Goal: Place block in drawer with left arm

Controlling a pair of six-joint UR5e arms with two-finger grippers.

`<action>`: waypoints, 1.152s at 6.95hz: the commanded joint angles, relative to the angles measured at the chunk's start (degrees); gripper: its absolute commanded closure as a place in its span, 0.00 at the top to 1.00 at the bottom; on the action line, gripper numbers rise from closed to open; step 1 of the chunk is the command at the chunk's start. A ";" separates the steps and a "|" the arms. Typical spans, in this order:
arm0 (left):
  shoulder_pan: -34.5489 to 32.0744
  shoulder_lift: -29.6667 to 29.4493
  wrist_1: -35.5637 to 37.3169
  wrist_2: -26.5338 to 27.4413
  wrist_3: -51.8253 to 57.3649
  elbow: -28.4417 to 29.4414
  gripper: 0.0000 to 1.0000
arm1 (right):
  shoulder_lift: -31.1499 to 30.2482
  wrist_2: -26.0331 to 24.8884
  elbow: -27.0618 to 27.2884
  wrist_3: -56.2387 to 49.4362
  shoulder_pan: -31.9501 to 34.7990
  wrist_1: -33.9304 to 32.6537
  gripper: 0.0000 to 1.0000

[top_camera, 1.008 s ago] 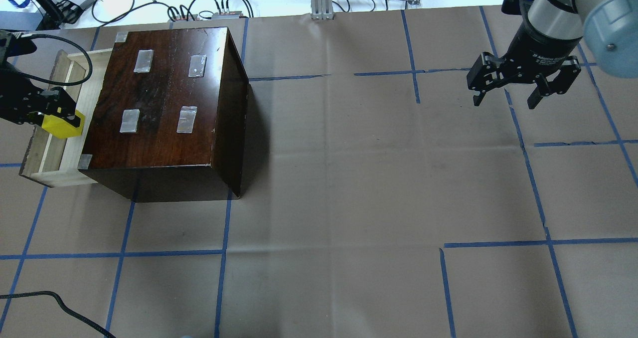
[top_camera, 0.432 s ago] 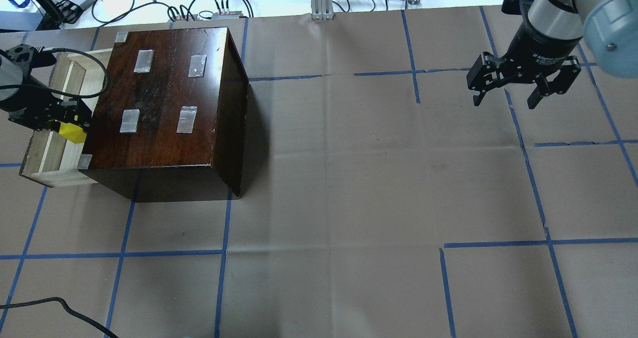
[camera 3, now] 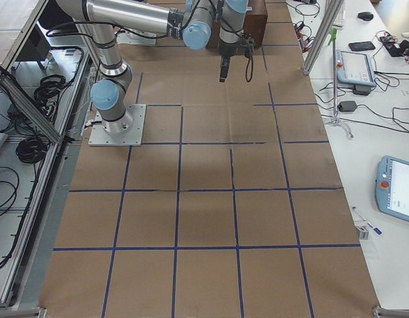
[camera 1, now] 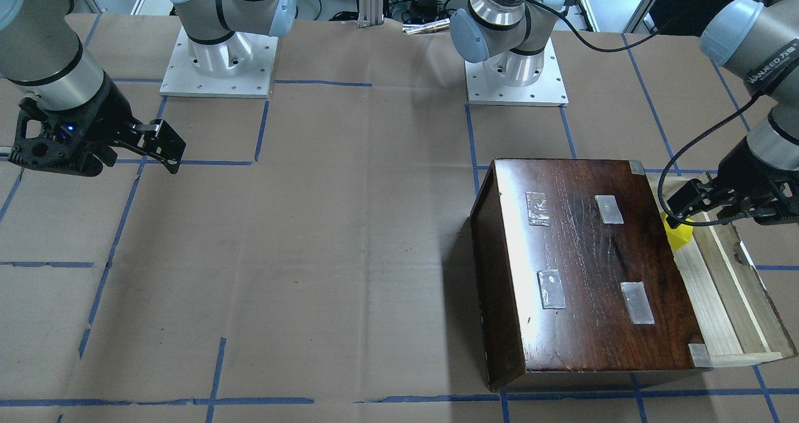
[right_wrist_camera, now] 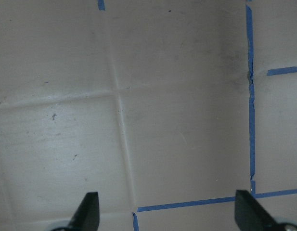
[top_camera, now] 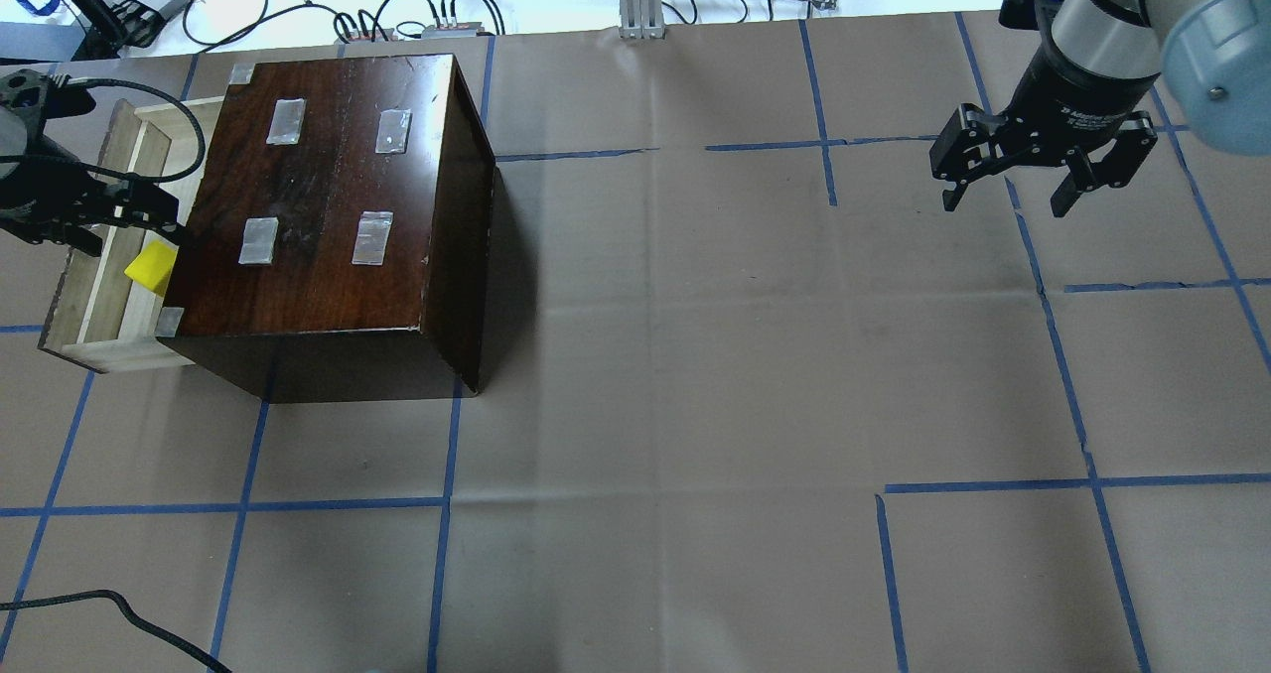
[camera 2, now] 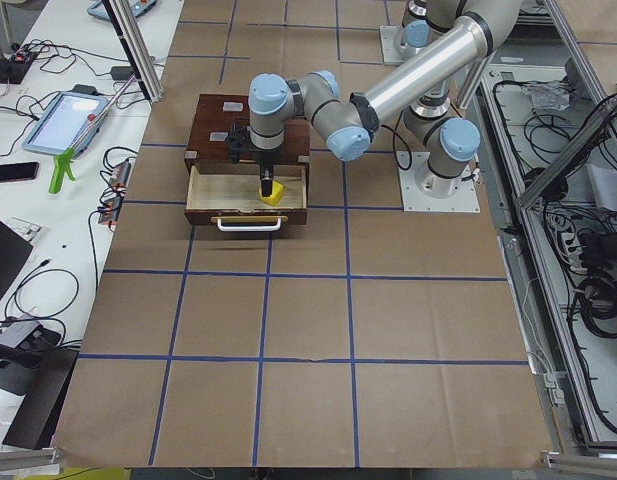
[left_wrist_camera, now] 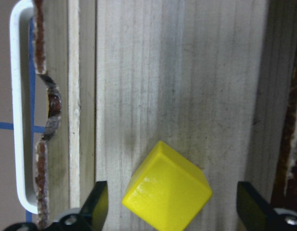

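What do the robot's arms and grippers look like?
Both are silver-grey tubes with pale blue joint caps: left arm, right arm. Each ends in a black two-finger gripper: left gripper, right gripper. A black braided cable loops from the left wrist; that arm bears black lettering.

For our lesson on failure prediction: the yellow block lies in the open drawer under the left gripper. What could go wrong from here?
The block looks tilted on an edge, so it may tip or roll. The left gripper is open, with its fingers above the block. Moving back down could knock the block or the drawer wall.
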 commanded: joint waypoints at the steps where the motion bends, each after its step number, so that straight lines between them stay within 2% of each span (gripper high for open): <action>1: 0.00 1.98 -5.06 0.08 -0.02 2.94 0.99 | 0.00 0.00 0.00 0.00 0.00 0.00 1.00; 3: -1.22 4.96 -14.02 -0.27 -2.45 6.20 0.99 | 0.00 0.00 0.00 0.00 0.00 0.00 1.00; 8: -18.69 10.07 -21.61 -0.10 -20.38 6.47 0.99 | 0.00 0.00 0.00 0.00 0.00 0.00 1.00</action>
